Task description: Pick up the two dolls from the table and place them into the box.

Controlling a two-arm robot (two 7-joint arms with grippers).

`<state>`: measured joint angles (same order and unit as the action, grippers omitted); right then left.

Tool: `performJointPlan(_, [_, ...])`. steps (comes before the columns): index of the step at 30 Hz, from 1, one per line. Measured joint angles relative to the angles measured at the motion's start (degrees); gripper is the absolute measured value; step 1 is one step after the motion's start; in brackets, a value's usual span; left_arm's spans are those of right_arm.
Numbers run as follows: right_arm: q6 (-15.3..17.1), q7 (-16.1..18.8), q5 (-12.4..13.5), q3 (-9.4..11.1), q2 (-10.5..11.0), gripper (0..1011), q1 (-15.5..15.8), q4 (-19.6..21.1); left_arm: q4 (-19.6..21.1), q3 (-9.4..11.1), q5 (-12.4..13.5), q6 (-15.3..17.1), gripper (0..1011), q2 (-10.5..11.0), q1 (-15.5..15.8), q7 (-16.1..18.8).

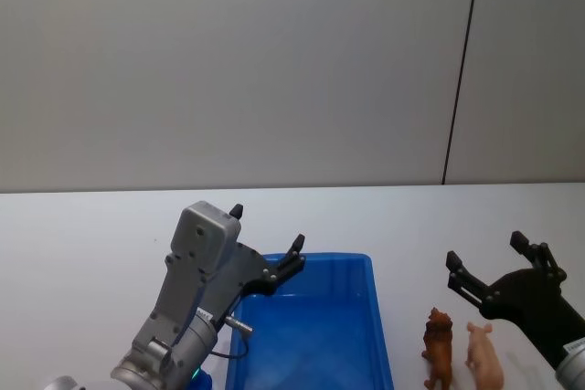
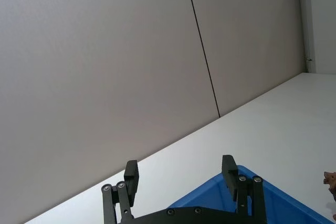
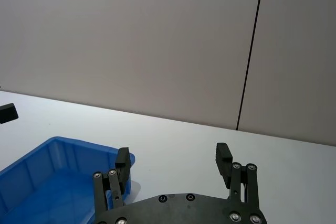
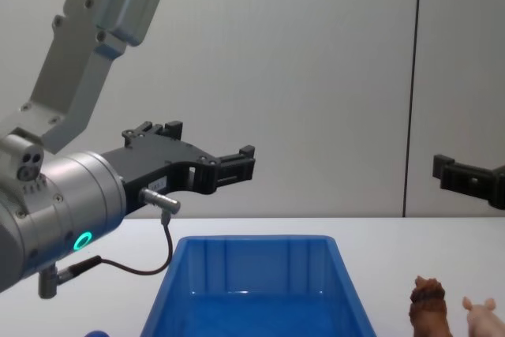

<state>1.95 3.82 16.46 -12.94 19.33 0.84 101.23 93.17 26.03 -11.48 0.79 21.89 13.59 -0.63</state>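
Status entry, logged from my remote desk.

1) lion doll (image 1: 438, 349), brown, shaggy: upright on counter (image 1: 91, 244), just right of box (image 1: 370, 267). Not picked.
2) pig doll (image 1: 483, 353), pale pink: upright next to the lion, on the side away from the box, small gap btwn them. Not picked.
3) box, blue bin, open top, mid-counter: what I can see of the inside holds no doll.
4) left end effector (image 1: 267, 227): fingers spread wide, nothing in them, raised over the box's left side, pointing fwd.
5) right end effector (image 1: 485, 250): fingers spread, nothing held, hovers above and a bit behind the two dolls.

Progress, my est.: 0 of 2 placed, no grasp begun. Everything is left to do. The right arm looks best placed: lower onto one doll, clench, carry over the box, let go, then repeat for the 2nd.
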Motion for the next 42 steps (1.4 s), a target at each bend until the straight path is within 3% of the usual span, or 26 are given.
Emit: performJointPlan(42, [0.0,0.0,0.0,0.0,0.0,1001,0.0,0.0,0.0,0.0,0.0,0.0,1001,0.0,0.0,0.0])
